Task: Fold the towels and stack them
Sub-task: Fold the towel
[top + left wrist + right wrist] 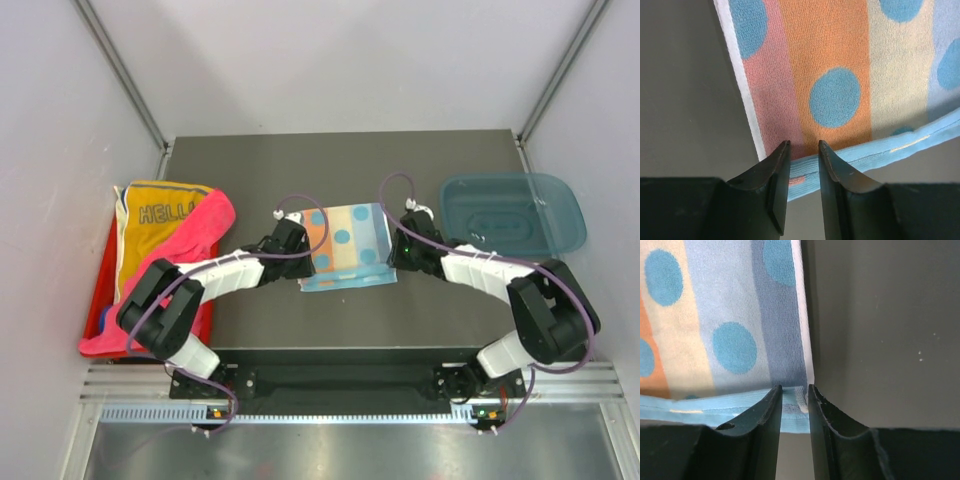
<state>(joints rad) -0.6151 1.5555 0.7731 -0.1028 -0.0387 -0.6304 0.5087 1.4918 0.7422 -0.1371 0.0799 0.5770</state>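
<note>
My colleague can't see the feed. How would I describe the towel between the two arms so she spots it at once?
At the centre of the dark table, one towel lies spread with its near edge turned up, the left fingers and right fingers at its near corners. Unlike the yellow HELLO towel and hot pink towel heaped on the red tray, it has pink, orange, cream and blue stripes with blue dots.

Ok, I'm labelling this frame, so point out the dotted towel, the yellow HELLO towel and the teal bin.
dotted towel (347, 248): top view, middle of the cloth.
yellow HELLO towel (160, 242): top view, yellow face below the lettering.
teal bin (505, 215): top view, its translucent top.
</note>
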